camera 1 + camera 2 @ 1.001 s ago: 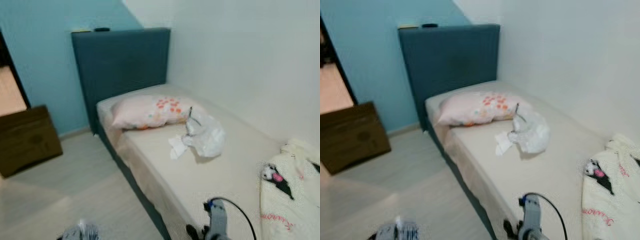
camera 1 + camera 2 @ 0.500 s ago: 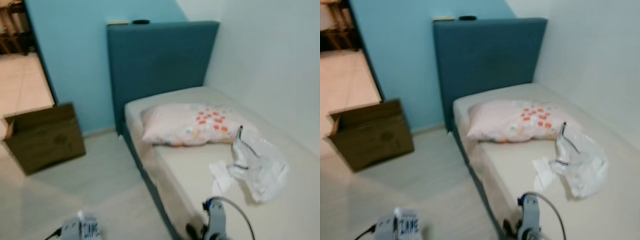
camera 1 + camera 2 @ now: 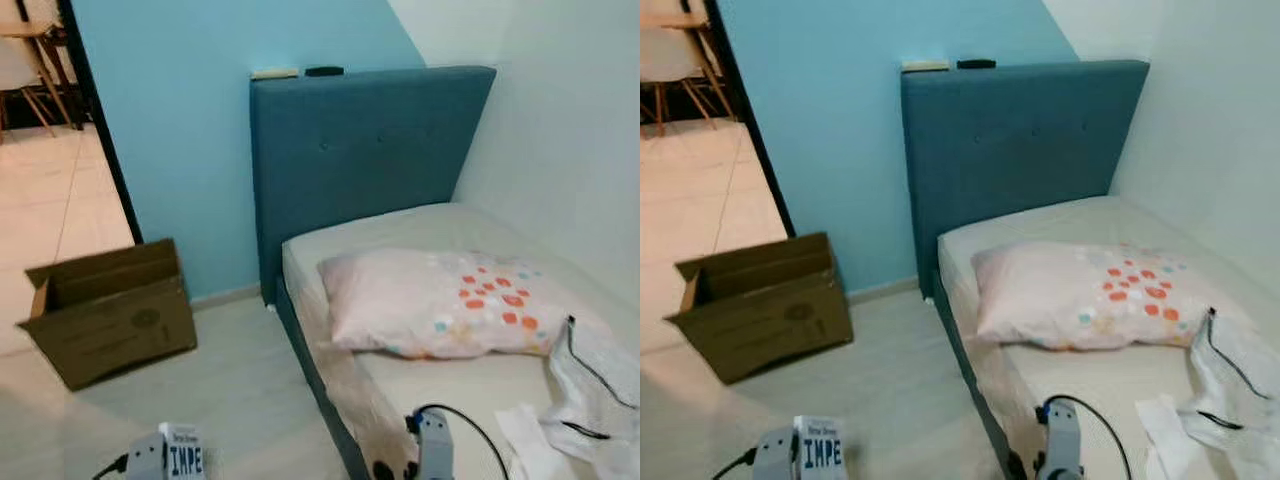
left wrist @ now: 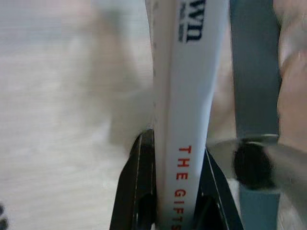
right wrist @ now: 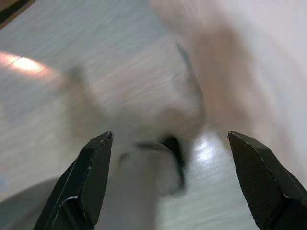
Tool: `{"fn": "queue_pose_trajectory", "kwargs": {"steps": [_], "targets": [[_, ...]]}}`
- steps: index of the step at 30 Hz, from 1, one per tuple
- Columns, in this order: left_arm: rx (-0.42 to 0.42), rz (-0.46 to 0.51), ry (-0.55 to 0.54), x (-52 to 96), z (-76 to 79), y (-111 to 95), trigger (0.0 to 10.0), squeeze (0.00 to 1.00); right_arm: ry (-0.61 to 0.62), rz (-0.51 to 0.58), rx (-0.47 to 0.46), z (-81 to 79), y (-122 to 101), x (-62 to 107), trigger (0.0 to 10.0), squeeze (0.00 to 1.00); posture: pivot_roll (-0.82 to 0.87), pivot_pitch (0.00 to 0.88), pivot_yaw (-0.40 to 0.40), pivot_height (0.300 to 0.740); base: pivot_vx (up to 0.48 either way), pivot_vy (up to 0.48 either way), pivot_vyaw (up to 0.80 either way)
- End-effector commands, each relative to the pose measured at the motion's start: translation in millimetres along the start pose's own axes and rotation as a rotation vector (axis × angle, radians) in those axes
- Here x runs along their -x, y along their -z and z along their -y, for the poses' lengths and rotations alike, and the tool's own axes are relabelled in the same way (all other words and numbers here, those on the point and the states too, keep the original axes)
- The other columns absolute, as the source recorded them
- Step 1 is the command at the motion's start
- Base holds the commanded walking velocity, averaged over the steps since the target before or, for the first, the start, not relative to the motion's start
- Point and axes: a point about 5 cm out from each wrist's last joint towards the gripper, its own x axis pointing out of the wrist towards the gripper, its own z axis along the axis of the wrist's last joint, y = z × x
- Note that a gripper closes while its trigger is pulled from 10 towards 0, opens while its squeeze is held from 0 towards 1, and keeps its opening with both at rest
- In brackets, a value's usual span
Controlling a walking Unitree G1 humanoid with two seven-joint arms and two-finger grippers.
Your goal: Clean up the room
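One white book [image 4: 184,96], spine up with red lettering, sits clamped between the two black fingers [image 4: 139,191] of the left gripper [image 4: 175,201]; in the head views it shows low at the robot's left, over the pale floor [image 3: 240,390], cover reading "IMPE" [image 3: 820,452]. Right gripper [image 5: 175,182] has its fingers spread wide with nothing between them, over blurred floor beside the bed edge. Right arm [image 3: 432,452] with a black cable sits low by the bed's near side.

Open cardboard box [image 3: 115,310] stands on the floor left of the bed, near the blue wall [image 3: 180,130]. Bed [image 3: 420,225] has a teal headboard [image 3: 370,150] with two small items on its top edge. Pillow [image 3: 450,305] with orange dots lies near the head end. Crumpled clear plastic bag [image 3: 595,385] and white paper [image 3: 1170,430] lie on the mattress just beside the pillow, right side. Doorway to a tiled room at far left.
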Motion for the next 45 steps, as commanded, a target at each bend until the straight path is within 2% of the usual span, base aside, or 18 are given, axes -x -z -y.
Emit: {"fn": "queue_pose_trajectory", "kwargs": {"steps": [1, 4, 11, 17, 22, 25, 27, 33, 36, 42, 45], "targets": [[-0.001, -0.020, -0.003, 1.3, -1.8, 5.7, 10.0, 0.00, -0.021, 0.011, 0.011, -7.0, -4.2, -2.1, 10.0, 0.00, 0.00, 0.000, -0.031, 0.708, 0.480, 0.000, 0.78], [-0.001, -0.020, -0.003, 1.2, -1.8, 5.7, 10.0, 0.00, -0.017, 0.011, 0.002, -6.7, -3.7, -2.0, 10.0, 0.00, 0.00, 0.000, -0.031, 0.708, 0.480, 0.000, 0.78], [-0.003, -0.022, 0.000, 1.2, -1.5, 5.9, 10.0, 0.00, 0.023, 0.021, -0.024, -2.8, -4.6, -1.5, 10.0, 0.00, 0.00, 0.000, -0.030, 0.708, 0.480, 0.000, 0.00], [-0.001, -0.020, 0.002, 1.0, -0.9, 5.5, 10.0, 0.00, 0.029, 0.071, -0.058, -2.0, -19.9, -2.7, 10.0, 0.00, 0.00, 0.000, -0.029, 0.708, 0.479, 0.000, 0.00], [0.010, 0.000, 0.001, 0.4, -0.6, 1.3, 10.0, 0.00, 0.024, 0.088, -0.061, -3.0, -26.1, -3.3, 10.0, 0.00, 0.00, 0.000, -0.029, 0.708, 0.475, 0.000, 0.00], [0.037, 0.052, 0.053, -2.3, 6.1, -12.3, 10.0, 0.00, 0.029, 0.072, -0.045, -3.4, -24.6, -3.5, 10.0, 0.00, 0.00, 0.000, -0.031, 0.708, 0.420, 0.000, 0.00], [0.012, 0.069, 0.093, -3.8, 12.0, -18.4, 10.0, 0.00, 0.032, 0.060, -0.031, -3.4, -22.9, -3.5, 10.0, 0.00, 0.00, 0.000, -0.031, 0.708, 0.126, 0.000, -0.77], [0.001, 0.070, 0.098, -4.5, 13.9, -20.8, 10.0, 0.00, 0.032, 0.071, -0.041, -3.4, -24.9, -3.6, 10.0, 0.00, 0.00, 0.000, -0.029, 0.708, 0.000, 0.000, -0.77], [-0.015, 0.059, 0.103, -4.5, 15.1, -18.5, 10.0, 0.00, 0.042, 0.097, -0.047, -2.1, -32.3, -3.6, 10.0, 0.00, 0.00, 0.000, -0.028, 0.708, 0.000, 0.000, -0.77], [-0.060, 0.017, 0.077, -2.1, 9.9, -5.6, 10.0, 0.00, 0.068, 0.231, -0.091, 5.4, -71.4, -1.0, 10.0, 0.00, -0.01, 0.000, -0.028, 0.708, 0.000, 0.000, -0.77], [-0.074, 0.006, 0.064, -1.4, 7.8, -2.8, 10.0, 0.00, 0.077, 0.268, -0.092, 7.8, -82.9, 0.6, 10.0, 0.00, 0.00, 0.000, -0.029, 0.708, 0.000, 0.000, -0.77]]}}
